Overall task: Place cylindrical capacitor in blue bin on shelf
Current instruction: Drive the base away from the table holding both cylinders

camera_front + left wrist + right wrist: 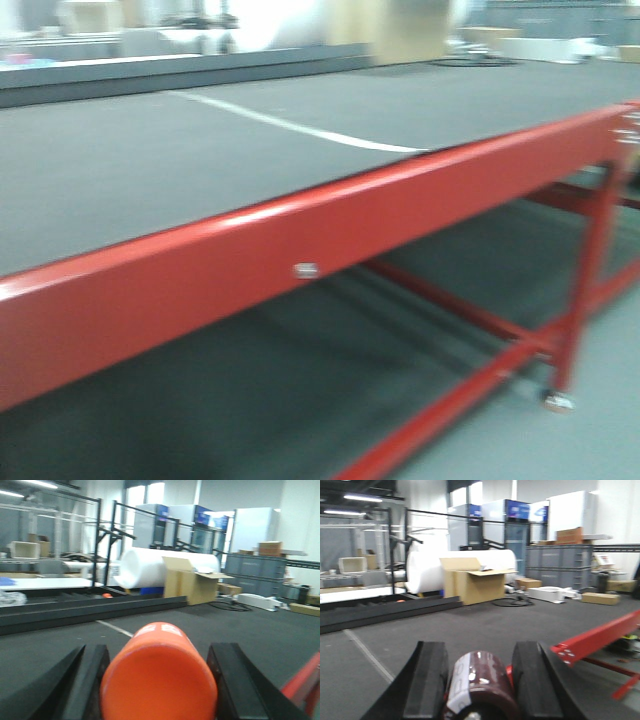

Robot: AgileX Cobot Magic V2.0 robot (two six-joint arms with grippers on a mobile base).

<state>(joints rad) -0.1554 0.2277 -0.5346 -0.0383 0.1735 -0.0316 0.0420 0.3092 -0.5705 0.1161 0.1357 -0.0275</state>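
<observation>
Cylindrical capacitor (480,685), the dark red one with the shiny wrap, sits right up close in the right wrist view. It's clamped in the right end effector (480,652), with a black finger (427,680) pressed on each side. Same deal on the other arm: the left end effector (159,650) is closed on an orange cylinder (160,675) with some white print on top, its round end facing the camera and black fingers (232,680) tight against both sides. Past both of them the dark grey bench (150,170) stretches away, with a thin white line (300,127) running across it. The front view shows its glossy red rail (300,235) and red legs, all a bit blurry. In the right wrist view a corner of that red frame (600,637) pokes in on the right. Further back there's a low dark ledge, then an open cardboard box (475,585) next to a big white roll (427,570). Grey stacked crates (565,562) and tall cabinets stand at the far wall.
</observation>
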